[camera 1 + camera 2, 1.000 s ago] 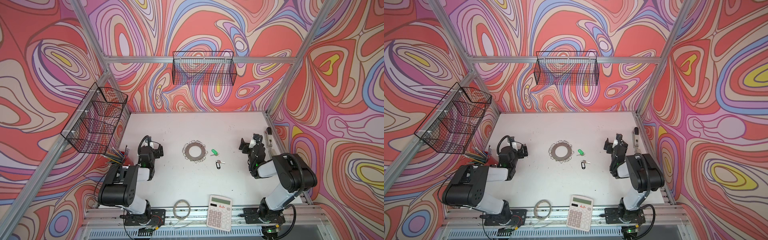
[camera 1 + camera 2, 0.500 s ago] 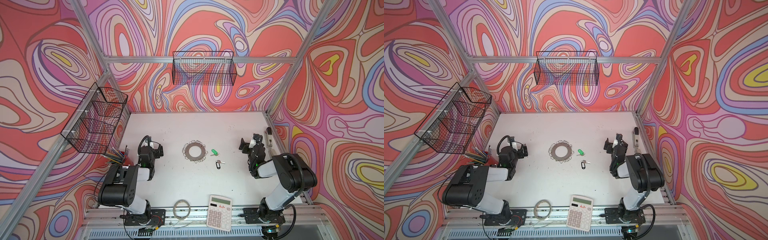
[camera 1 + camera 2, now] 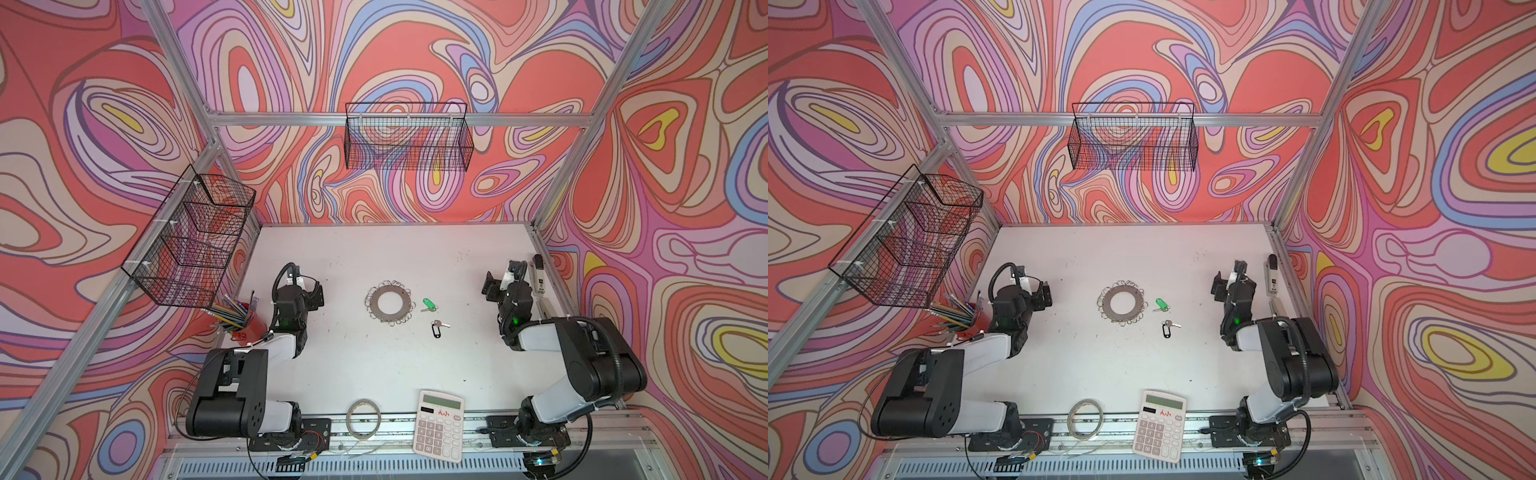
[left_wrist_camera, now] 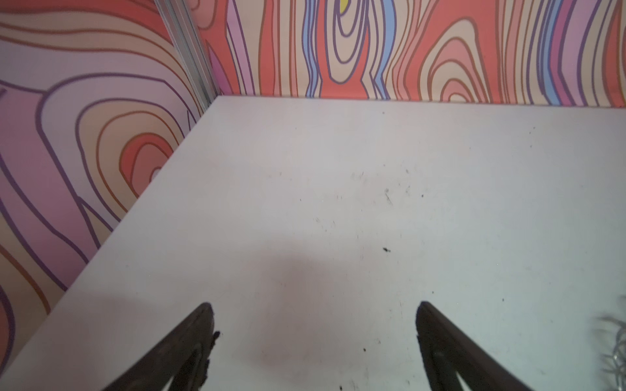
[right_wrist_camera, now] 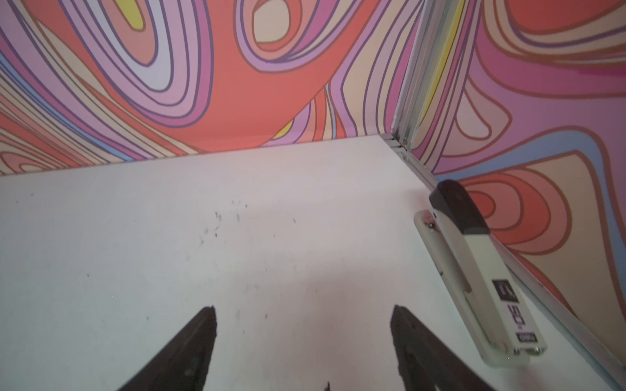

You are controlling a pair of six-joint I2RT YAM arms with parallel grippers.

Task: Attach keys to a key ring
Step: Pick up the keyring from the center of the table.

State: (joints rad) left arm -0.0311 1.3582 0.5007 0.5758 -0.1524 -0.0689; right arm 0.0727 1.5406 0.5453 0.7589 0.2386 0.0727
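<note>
Key ring [image 3: 389,302] flat near the middle of the white table [image 3: 374,365], untouched. Just beside it toward the right arm, green-tagged key [image 3: 429,305]; nearer the front edge, black-tagged key [image 3: 436,329], apart from both. Left gripper [image 4: 315,308] well off to the ring's other side, jaws spread over bare table, holding nothing. Right gripper [image 5: 303,309] likewise spread and empty, stapler [image 5: 474,270] near it. Calculator [image 3: 440,424] and tape hoop [image 3: 364,417] at the front edge.

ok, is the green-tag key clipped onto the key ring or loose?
Loose. The green-tag key lies flat on the table beside the key ring, bare table showing between them in both top views.
</note>
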